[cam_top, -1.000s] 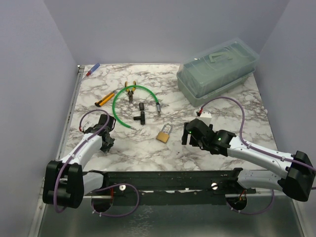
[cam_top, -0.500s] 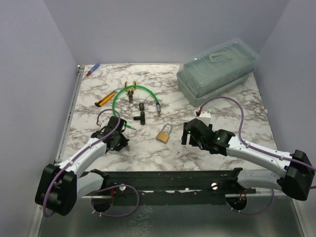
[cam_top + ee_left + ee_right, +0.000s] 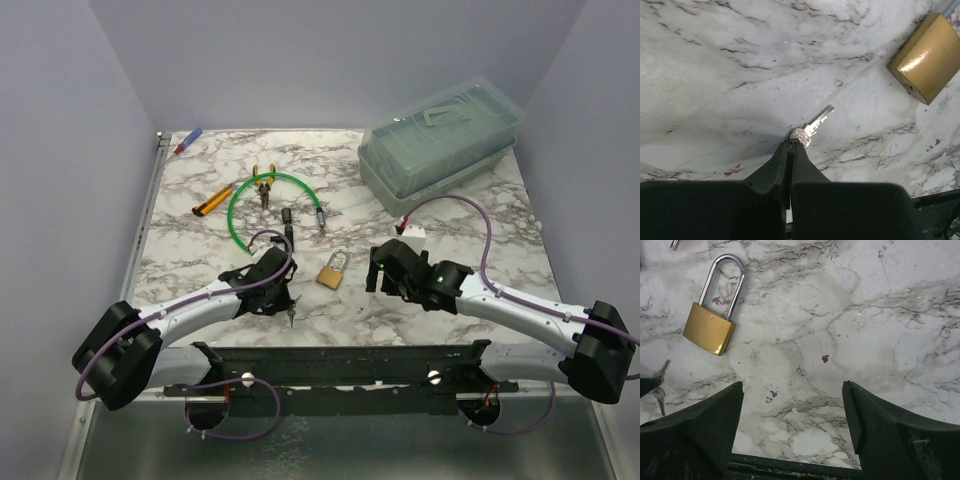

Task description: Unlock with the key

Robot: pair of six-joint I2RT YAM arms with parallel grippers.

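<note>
– Where is the key [image 3: 811, 128] found?
– It is pinched by its round head between the tips of the left gripper [image 3: 790, 146], whose jaws are clamped together on it. The blade is pointed toward the brass padlock [image 3: 925, 57] and is set apart from it.
– And in the wider scene?
– From above, the key is seen just near-left of the padlock, over the marble table [image 3: 330, 170]. Whether the surface is touched by the blade cannot be told.
– The right gripper [image 3: 792, 387]?
– Its fingers are spread wide and nothing is grasped. It is placed just right of the padlock, which is laid flat with its shackle toward the far side.
</note>
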